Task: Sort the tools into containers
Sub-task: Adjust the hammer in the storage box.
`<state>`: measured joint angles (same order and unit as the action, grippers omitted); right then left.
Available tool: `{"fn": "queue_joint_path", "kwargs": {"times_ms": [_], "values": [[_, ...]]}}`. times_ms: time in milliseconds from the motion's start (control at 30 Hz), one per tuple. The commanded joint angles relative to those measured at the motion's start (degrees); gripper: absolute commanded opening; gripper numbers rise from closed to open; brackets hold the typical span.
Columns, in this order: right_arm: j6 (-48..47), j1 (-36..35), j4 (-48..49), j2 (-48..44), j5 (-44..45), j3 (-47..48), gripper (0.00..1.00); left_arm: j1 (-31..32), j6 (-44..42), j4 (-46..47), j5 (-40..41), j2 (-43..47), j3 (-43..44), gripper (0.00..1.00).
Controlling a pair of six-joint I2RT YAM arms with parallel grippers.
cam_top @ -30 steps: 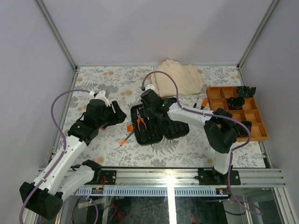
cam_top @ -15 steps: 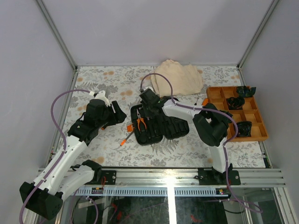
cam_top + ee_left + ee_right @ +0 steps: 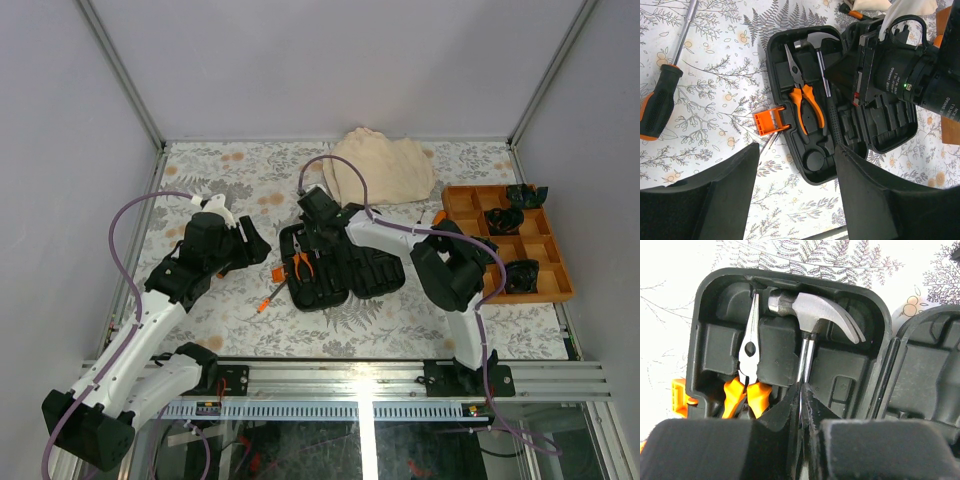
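The right gripper (image 3: pixel 801 388) is closed empty, with its fingertips over the metal shaft of the hammer (image 3: pixel 815 307), a little below its head, low over the open tool case (image 3: pixel 710 285). The left gripper (image 3: pixel 797 150) hangs beside the case with its fingers spread, and it grasps nothing.

The case lies flat on the table with both halves open. The hammer is in the half that carries the orange latch (image 3: pixel 767 121). Its head is at the far end of this half, and its shaft runs along a moulded groove. The pliers (image 3: pixel 749 360) sit in the slot just beside it, near but not touching. One screwdriver (image 3: pixel 662 95) lies on the table, well apart from the case.

To my judgement, the step is to seat the hammer in its slot. To do it well, the gripper should keep the shaft parallel to the groove and press straight down until the head and the shaft lie level. Then the fingers should stay closed, because the pliers are close on one side, and lift straight up. Any sideways pull could tip the hammer out of its slot or disturb the pliers.
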<state>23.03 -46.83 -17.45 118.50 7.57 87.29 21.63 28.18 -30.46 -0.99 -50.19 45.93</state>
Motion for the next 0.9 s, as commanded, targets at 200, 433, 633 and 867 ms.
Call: {"fn": "queue_joint_path", "kwargs": {"times_ms": [200, 433, 633, 867], "values": [[-1.05, 0.36, -6.56, 4.84, -1.01, 2.59, 0.06, -0.60, -0.59, 1.15, 0.60, -0.03, 0.31, 0.61], [-1.23, 0.33, -10.99, 8.36, -1.53, 3.67, 0.04, -0.65, -0.58, 1.12, 0.57, -0.04, 0.30, 0.61], [-1.06, 0.34, -12.75, 9.83, -1.95, 2.88, 0.00, -0.71, -0.58, 1.19, 0.49, -0.03, 0.26, 0.61], [-1.21, 0.33, -14.15, 11.23, -2.10, 2.30, 0.00, -0.71, -0.56, 1.18, 0.47, 0.01, 0.23, 0.61]]}}
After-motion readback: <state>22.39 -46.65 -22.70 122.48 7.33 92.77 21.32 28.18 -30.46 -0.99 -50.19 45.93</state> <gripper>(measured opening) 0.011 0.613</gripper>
